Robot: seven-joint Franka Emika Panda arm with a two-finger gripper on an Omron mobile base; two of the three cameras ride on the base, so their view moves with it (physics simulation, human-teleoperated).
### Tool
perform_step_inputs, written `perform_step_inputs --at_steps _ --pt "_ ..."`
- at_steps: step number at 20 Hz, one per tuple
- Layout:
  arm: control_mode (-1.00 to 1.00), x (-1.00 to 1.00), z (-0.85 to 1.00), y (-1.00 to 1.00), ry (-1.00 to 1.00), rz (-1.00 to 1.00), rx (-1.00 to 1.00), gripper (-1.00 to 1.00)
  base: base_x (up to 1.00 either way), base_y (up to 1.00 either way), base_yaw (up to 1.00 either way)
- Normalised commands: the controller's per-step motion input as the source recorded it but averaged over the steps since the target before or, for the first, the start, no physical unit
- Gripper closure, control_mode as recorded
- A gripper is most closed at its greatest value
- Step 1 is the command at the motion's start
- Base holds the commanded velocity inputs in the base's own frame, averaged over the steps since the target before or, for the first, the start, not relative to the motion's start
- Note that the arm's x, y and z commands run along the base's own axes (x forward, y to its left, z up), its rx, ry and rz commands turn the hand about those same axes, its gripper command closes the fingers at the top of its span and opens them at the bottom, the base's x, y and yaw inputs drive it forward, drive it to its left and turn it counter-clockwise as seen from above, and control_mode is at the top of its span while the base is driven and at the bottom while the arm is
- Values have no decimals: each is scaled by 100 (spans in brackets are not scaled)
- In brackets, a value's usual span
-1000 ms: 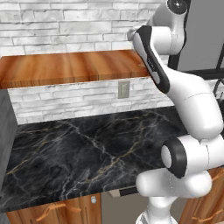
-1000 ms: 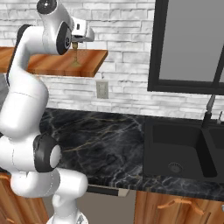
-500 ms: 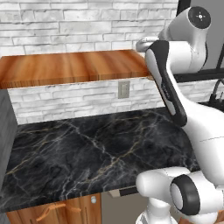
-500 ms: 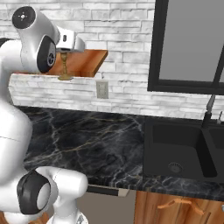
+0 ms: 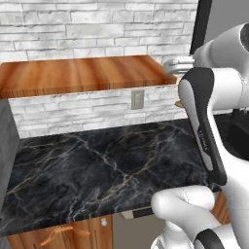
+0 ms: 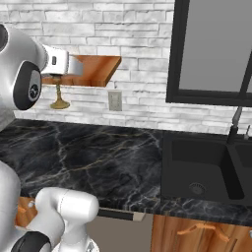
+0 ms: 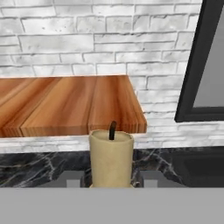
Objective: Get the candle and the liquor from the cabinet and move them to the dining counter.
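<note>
**Candle in the grip, clear of the shelf**

Fingers (image 7: 151,177) stand one on each side of the candle (image 7: 111,158) in the hand view, their grey tips low in the picture and pressed to the pale-yellow wax, so the gripper (image 7: 111,180) is clamped on the candle. The dark wick stands upright at the top of the taper. Behind it runs the cabinet (image 7: 65,105), a reddish-brown wood slab against white brick wall (image 7: 96,39), with black marble showing below its front edge. A dark window frame (image 7: 194,70) rises at the right.

From the left base view, the cabinet (image 5: 82,73) stretches along the brick above the wall counter (image 5: 97,170) of black veined marble. A wall outlet (image 5: 137,99) sits just under the shelf's right part. The white arm (image 5: 214,116) covers the right side of the picture; a small brass bit shows at its edge near the shelf's right end, too little to tell more.

From the right base view, the candle (image 6: 59,97) hangs below the white hand, its brass stem and round foot visible, in the air in front of the brick, beside the cabinet (image 6: 96,69) and above the wall counter (image 6: 88,157). The fingers themselves are hidden by the hand there. A black sink (image 6: 202,170) with a faucet (image 6: 236,123) lies to the right, under the window (image 6: 216,49).
</note>
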Motion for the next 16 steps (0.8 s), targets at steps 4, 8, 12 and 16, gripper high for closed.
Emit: perform_step_inputs --at_steps 4,8,12,16 --pt "-100 -62 0 0 0 0 0 100 0 0 0" --pt "100 -32 0 0 0 0 0 100 -8 0 0" --pt "100 0 0 0 0 0 0 100 -55 -5 -2" --pt "100 0 0 0 0 0 0 100 -94 -53 -34"
